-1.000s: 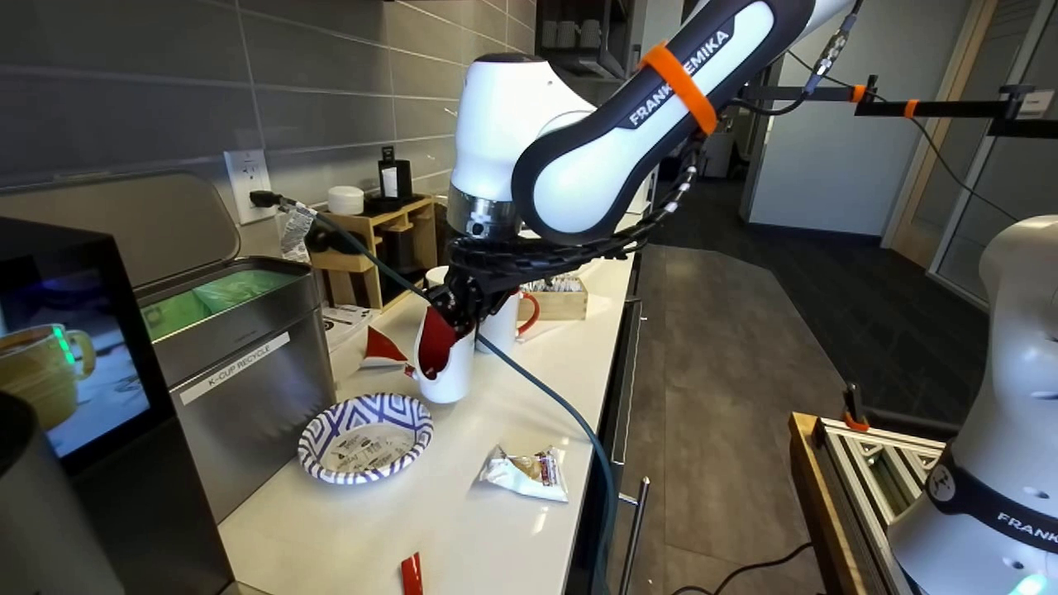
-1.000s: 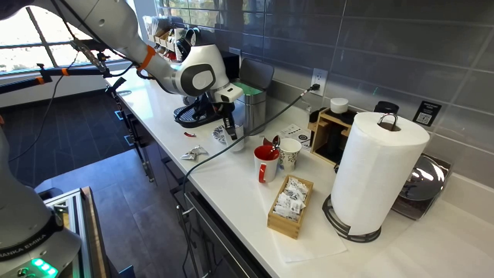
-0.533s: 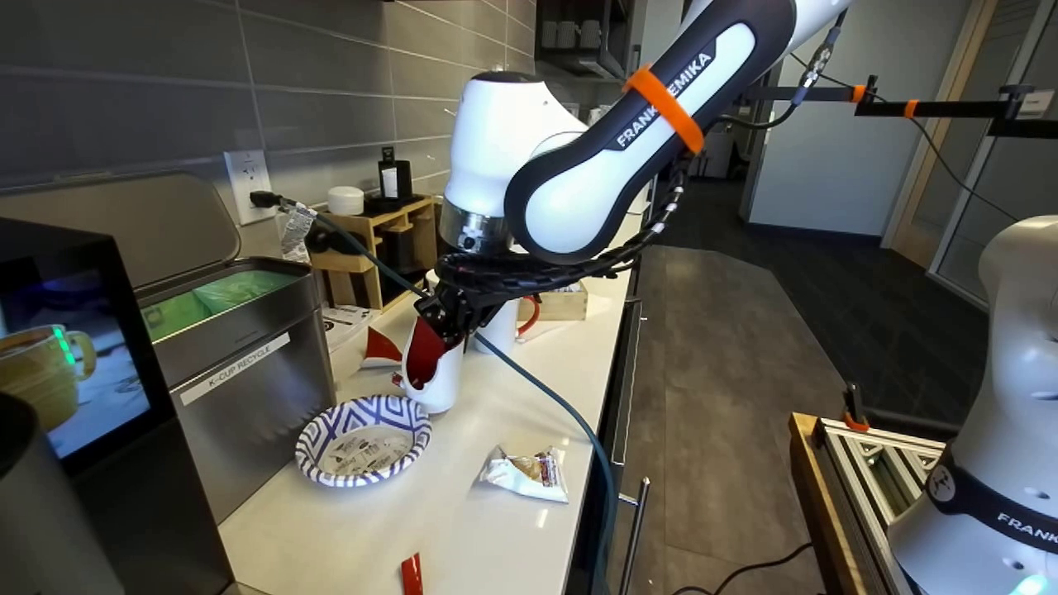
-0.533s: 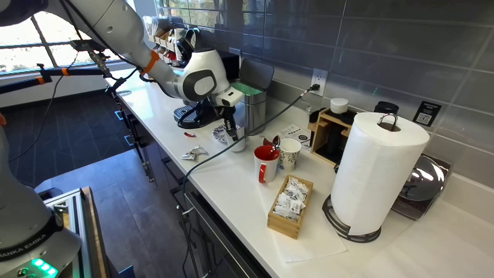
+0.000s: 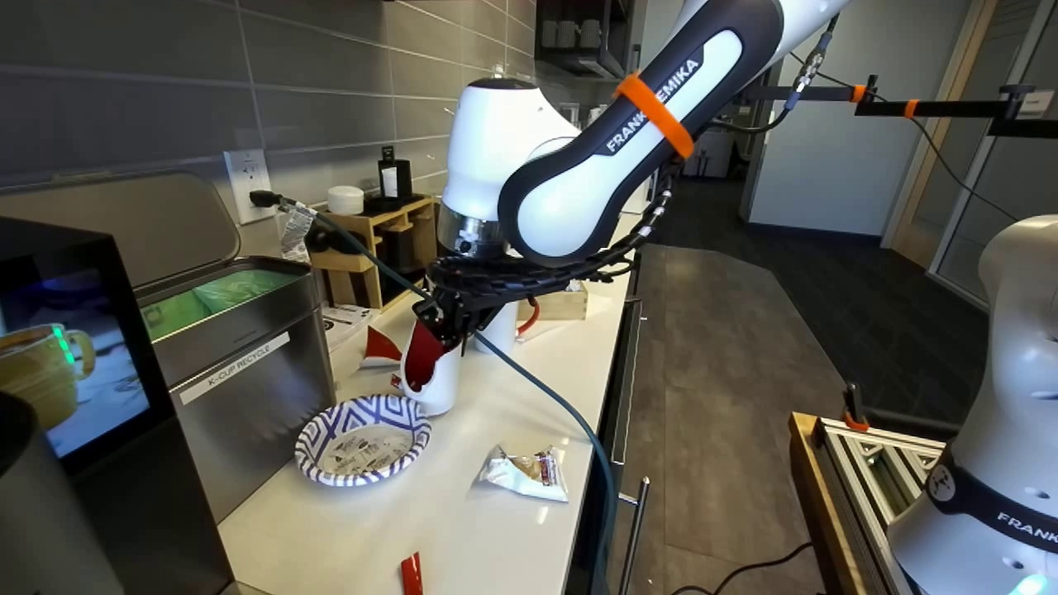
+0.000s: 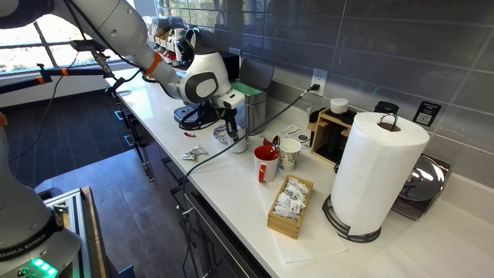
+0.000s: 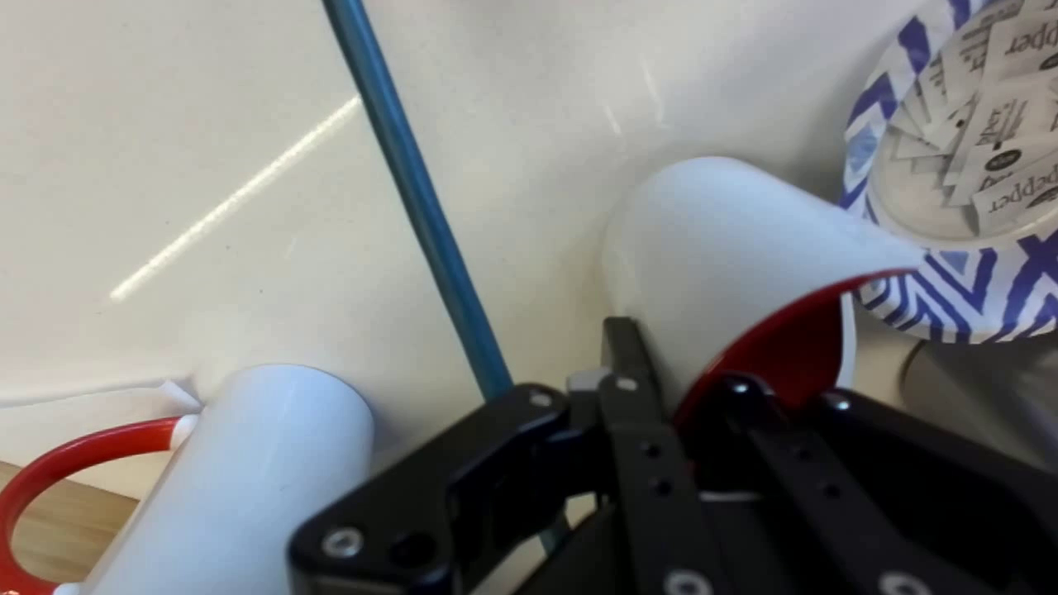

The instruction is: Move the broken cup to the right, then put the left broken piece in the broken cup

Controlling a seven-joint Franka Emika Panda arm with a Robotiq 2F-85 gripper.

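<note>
Broken cup (image 7: 736, 256), white outside and red inside, sat tilted at right of centre in the wrist view. The gripper (image 7: 682, 372) pinched its wall, one finger outside, one within. I judged the first step, shifting the cup rightward, to be in hand; whether it was far enough over, or its base touched the desk (image 7: 512, 107), I could not tell. Counted there: one broken cup, one white mug (image 7: 248, 479) with a red handle at lower left, one patterned bowl (image 7: 975, 293) at upper right, one blue cable (image 7: 420, 198) slanting from the top edge; the packets (image 7: 1000, 132) in the bowl overlapped too much to count.

In an exterior view, a red-and-white broken piece (image 5: 381, 347) lay left of centre and a narrow red broken piece (image 5: 412, 573) at the bottom edge: two in all. Both were outside the cup, so the second step was left to do, though which one the task called left I could not settle. One wrapped snack (image 5: 529, 473) lay below centre.

In an exterior view, near the middle, were one paper cup (image 6: 288, 154) and one spoon (image 6: 275, 143); below centre, one wooden box (image 6: 283, 227); at right, one paper-towel roll (image 6: 378, 173)
</note>
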